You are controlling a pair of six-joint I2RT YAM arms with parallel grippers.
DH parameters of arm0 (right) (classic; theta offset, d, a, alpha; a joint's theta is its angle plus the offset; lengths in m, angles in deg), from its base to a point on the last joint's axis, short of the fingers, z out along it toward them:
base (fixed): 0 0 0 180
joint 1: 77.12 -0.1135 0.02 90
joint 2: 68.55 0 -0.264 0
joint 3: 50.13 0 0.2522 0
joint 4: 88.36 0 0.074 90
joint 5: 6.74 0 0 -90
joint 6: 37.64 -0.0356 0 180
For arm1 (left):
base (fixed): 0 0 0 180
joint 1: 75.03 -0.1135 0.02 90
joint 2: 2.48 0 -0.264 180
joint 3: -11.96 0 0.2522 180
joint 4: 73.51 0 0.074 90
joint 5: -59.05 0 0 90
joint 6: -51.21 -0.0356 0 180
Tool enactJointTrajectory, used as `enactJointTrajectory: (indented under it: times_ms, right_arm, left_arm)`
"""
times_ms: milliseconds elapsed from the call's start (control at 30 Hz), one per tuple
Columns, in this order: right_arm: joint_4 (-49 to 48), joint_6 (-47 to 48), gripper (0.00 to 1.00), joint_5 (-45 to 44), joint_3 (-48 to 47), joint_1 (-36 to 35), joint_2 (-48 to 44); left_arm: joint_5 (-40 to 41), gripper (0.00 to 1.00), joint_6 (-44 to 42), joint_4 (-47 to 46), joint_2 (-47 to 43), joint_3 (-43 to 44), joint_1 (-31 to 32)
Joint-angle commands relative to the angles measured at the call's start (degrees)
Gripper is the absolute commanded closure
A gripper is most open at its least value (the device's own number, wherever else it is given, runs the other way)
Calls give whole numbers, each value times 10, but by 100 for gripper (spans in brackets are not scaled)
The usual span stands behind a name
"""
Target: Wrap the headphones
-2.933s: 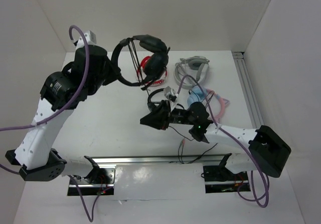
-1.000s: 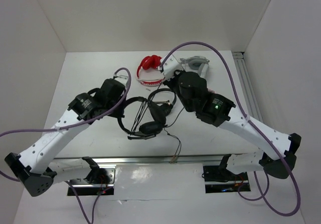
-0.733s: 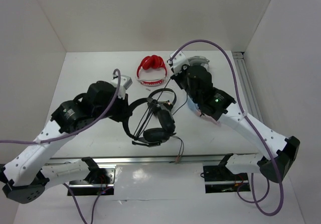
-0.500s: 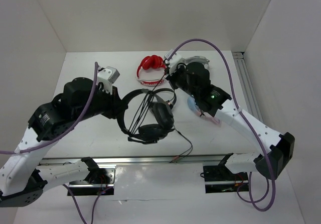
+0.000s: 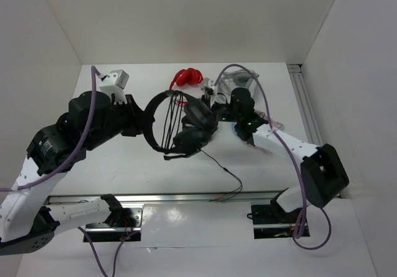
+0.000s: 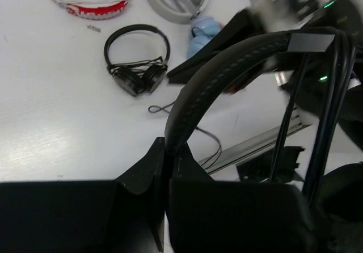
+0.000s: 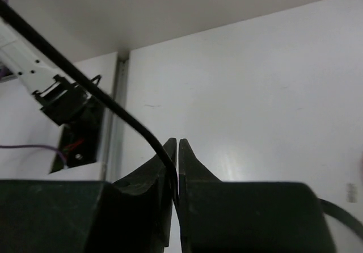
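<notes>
Top external view: the headphones [image 5: 189, 125] hang clear of the bench [image 5: 124, 165], higher and further back than half a second ago. The left arm [image 5: 68, 134] has lifted them and turned the earcups toward the right arm [image 5: 279, 143], which has folded in close. Several turns of cable [image 5: 167, 125] already cross the band's opening, while a loose tail trails down to the bench near the front rail [image 5: 186, 197]. The wrap looks partly done, with another turn probably under way. Left wrist view: the left tool [image 6: 168, 151] is clenched on the padded headband [image 6: 221, 66]; the smaller black pair [image 6: 136, 80] and the red pair [image 6: 91, 8] lie below on the bench. Right wrist view: the right tool [image 7: 174, 151] is pinched on the thin cable, which runs taut up and to the left.
</notes>
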Motion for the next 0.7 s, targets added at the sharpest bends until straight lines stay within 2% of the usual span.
enactJointTrajectory:
  times_ms: [0,200,233,367,433,467,600,667]
  right_arm:
    - [-118,-70,85,-2,37,-34,56]
    - [-293,-177,77,5,93,-72,123]
    - [-358,-193,77,5,116,-78,131]
    - [-452,-237,75,-2,159,-112,157]
    - [-461,-237,75,-10,181,-126,158]
    - [-461,-229,75,-10,188,-133,158]
    - [-389,-160,75,-66,219,-178,118]
    - [-301,-124,85,-97,224,-210,86]
  left_arm:
    - [24,100,104,-143,-35,55,5]
    - [139,100,151,-138,-30,42,5]
    - [151,100,151,-138,-30,42,5]
    - [239,100,181,-105,-18,54,5]
    - [290,100,181,-61,10,74,5]
    - [291,100,189,-61,23,89,5]
    - [327,100,169,-25,77,141,-47]
    - [309,100,157,-19,102,152,-82]
